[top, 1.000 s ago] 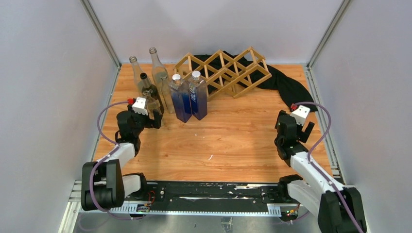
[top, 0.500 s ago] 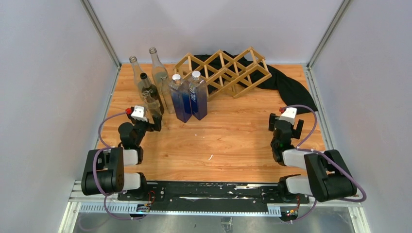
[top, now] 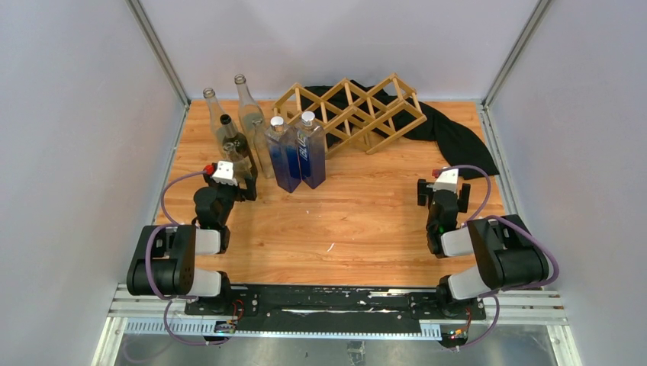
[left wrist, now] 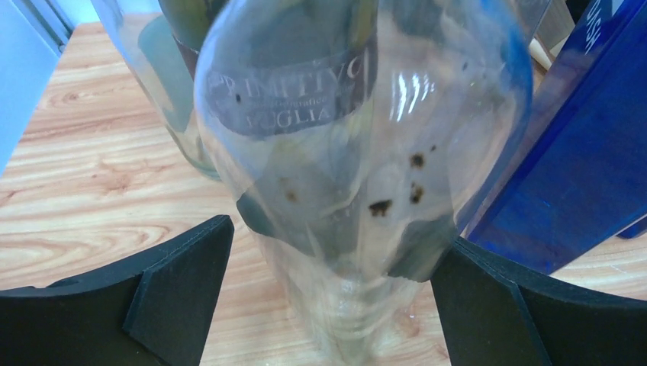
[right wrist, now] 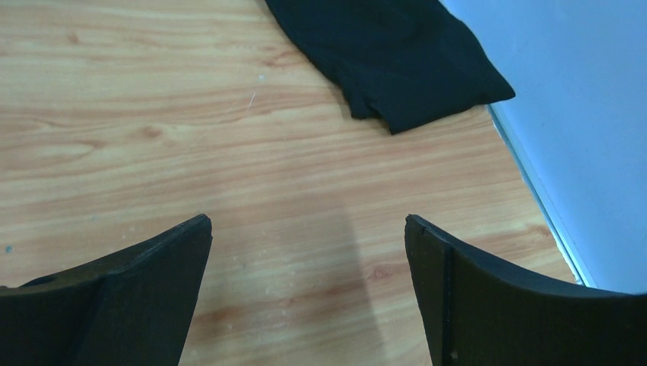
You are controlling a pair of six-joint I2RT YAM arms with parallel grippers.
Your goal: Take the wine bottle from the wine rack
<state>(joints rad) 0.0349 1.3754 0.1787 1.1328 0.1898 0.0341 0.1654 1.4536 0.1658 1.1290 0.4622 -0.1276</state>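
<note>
Since a second ago, my right gripper (top: 442, 195) has drawn inward, my left gripper (top: 246, 187) stays by the bottles (top: 252, 126), each spread wide and holding nothing. The wine rack (top: 351, 114) stands at the far side on a black cloth (top: 458, 137), bottles just left of it. From my left wrist a clear bottle (left wrist: 358, 152) fills the gap between my fingers (left wrist: 175, 282), cut off above, and I cannot tell whether it touches them.
</note>
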